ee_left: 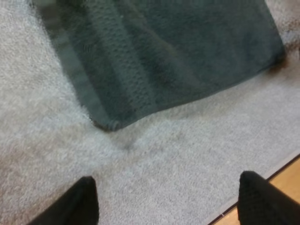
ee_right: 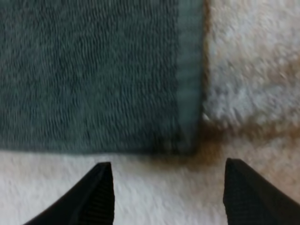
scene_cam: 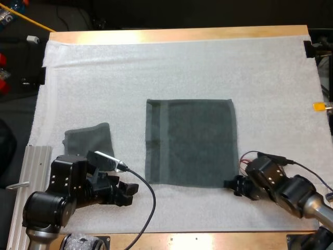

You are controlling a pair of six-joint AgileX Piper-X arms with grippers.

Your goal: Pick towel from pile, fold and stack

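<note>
Gaping near towel point(scene_cam: 190, 141) corners, seemingly clear: left gripper point(ee_left: 166, 190), right gripper point(ee_right: 168, 176).

The spread towel point(scene_cam: 190, 143) is matt looped cloth, the white mat point(scene_cam: 182, 67) fuzzy, the table point(scene_cam: 177, 34) smooth wood.

A wooden bench point(scene_cam: 177, 34) carries a white, fuzzy mat point(scene_cam: 156, 73) that covers nearly all of it, leaving bare wood along the far and near edges. A ribbed metal rail point(scene_cam: 23, 177) lies along its near left side.
</note>
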